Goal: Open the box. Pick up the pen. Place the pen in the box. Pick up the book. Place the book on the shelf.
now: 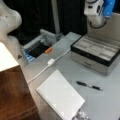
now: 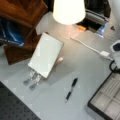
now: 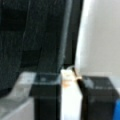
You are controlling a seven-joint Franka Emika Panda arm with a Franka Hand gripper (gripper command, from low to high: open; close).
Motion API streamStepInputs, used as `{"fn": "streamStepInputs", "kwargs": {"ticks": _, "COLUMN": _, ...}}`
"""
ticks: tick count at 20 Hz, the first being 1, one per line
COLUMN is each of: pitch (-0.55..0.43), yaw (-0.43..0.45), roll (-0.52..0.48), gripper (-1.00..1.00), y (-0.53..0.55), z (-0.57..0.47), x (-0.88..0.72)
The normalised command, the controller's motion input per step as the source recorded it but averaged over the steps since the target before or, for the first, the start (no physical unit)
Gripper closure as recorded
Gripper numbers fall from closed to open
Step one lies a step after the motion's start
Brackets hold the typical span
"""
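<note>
In a front view, left to right: the shelf point(image 1: 13, 100), then the book point(image 1: 60, 97) propped on a stand point(image 1: 105, 100), light and bendy, best taken by an edge. The pen point(image 1: 89, 85) lies loose, slim and likely slippery; pinch mid-barrel. The box point(image 1: 96, 53) stands open. The gripper point(image 1: 98, 10) hangs above it, jaws nearly shut on something pale in the wrist view.

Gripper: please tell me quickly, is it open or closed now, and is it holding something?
Gripper: nearly closed, holding something; it is up above the open box, and the pen lies on the table.
</note>
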Motion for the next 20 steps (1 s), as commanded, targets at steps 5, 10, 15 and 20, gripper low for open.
{"fn": "streamStepInputs", "kwargs": {"ticks": 5, "pitch": -0.075, "yaw": -0.055, "roll": 0.145, "gripper": -1.00, "y": 0.18, "z": -0.09, "x": -0.07}}
{"fn": "streamStepInputs", "kwargs": {"ticks": 10, "pitch": -0.107, "yaw": -0.097, "roll": 0.148, "gripper": -1.00, "y": 0.20, "z": -0.13, "x": -0.11}}
{"fn": "streamStepInputs", "kwargs": {"ticks": 15, "pitch": -0.118, "yaw": -0.128, "roll": 0.151, "gripper": -1.00, "y": 0.17, "z": -0.18, "x": -0.18}}
{"fn": "streamStepInputs", "kwargs": {"ticks": 20, "pitch": -0.110, "yaw": -0.154, "roll": 0.161, "gripper": -1.00, "y": 0.09, "z": -0.22, "x": -0.25}}
